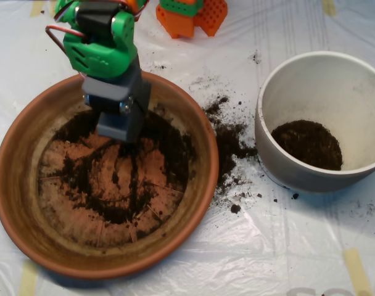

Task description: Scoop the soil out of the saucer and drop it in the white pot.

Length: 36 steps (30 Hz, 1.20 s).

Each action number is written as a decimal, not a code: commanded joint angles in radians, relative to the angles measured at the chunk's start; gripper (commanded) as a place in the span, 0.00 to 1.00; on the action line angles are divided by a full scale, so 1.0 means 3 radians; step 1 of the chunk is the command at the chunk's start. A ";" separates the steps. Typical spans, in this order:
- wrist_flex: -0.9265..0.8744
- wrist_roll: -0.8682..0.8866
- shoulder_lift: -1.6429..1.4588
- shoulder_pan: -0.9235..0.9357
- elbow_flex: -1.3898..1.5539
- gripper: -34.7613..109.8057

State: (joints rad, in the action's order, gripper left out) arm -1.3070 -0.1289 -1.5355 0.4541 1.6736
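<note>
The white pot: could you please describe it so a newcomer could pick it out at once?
Start at the big terracotta saucer filling the picture's left. Go right across the spilled soil on the plastic sheet to the white pot. It is deeper and narrower than the saucer, glossy white inside, with dark soil at its bottom.

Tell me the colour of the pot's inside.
White, glossy; the pot shows it best in the overhead view.
</note>
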 commanded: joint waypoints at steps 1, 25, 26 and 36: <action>-0.0174 -0.0020 -0.0430 -0.0061 -0.0455 0.24; -0.1416 0.0179 -0.0082 -0.1667 -0.3078 0.24; -0.1493 0.0189 0.0020 -0.1759 -0.3262 0.24; -0.1652 0.0210 0.0660 -0.2715 -0.3891 0.24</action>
State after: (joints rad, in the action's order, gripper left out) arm -1.7932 -0.0583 -1.3070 -0.2700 0.5875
